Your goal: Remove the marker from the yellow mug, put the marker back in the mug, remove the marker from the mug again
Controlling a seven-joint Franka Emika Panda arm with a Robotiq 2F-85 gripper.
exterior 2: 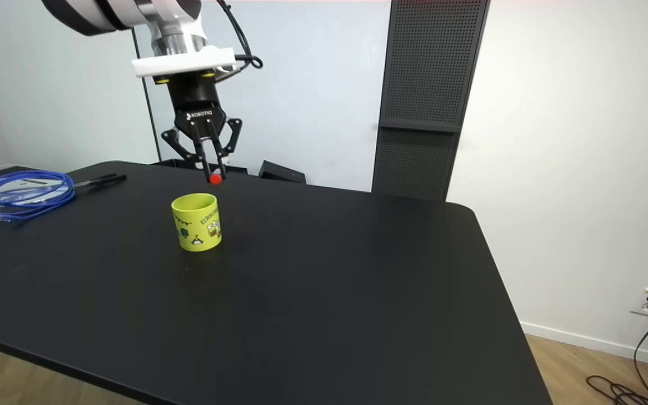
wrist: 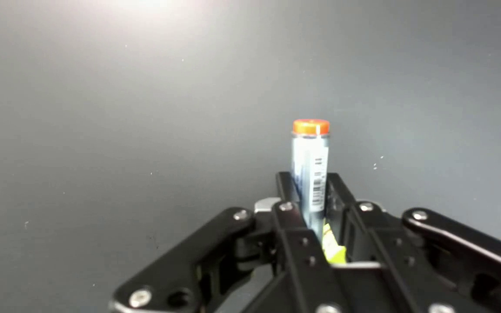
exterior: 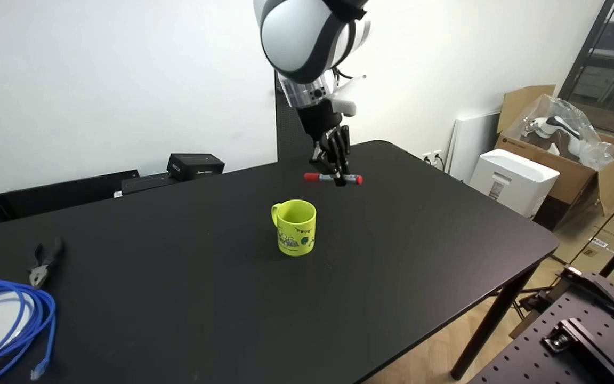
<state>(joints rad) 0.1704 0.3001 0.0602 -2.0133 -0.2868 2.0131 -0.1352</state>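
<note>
The marker is a thin grey pen with red ends (exterior: 326,178); in an exterior view only its red end shows (exterior 2: 215,179). My gripper (exterior: 341,178) is shut on the marker and holds it roughly level in the air, above the table. In the wrist view the marker (wrist: 311,167) stands between the two fingers (wrist: 309,178), its orange-red end pointing away. The yellow mug (exterior: 296,234) stands upright on the black table and also shows in the other view (exterior 2: 197,225). The marker is outside the mug, above and beyond it. A bit of the mug (wrist: 334,250) shows between the fingers.
Dark pliers (exterior: 44,264) and a coil of blue cable (exterior: 46,314) lie at one end of the table (exterior: 179,320). A black box (exterior: 196,166) stands behind the table's back edge. A cardboard box (exterior: 579,170) is on the floor beyond the table.
</note>
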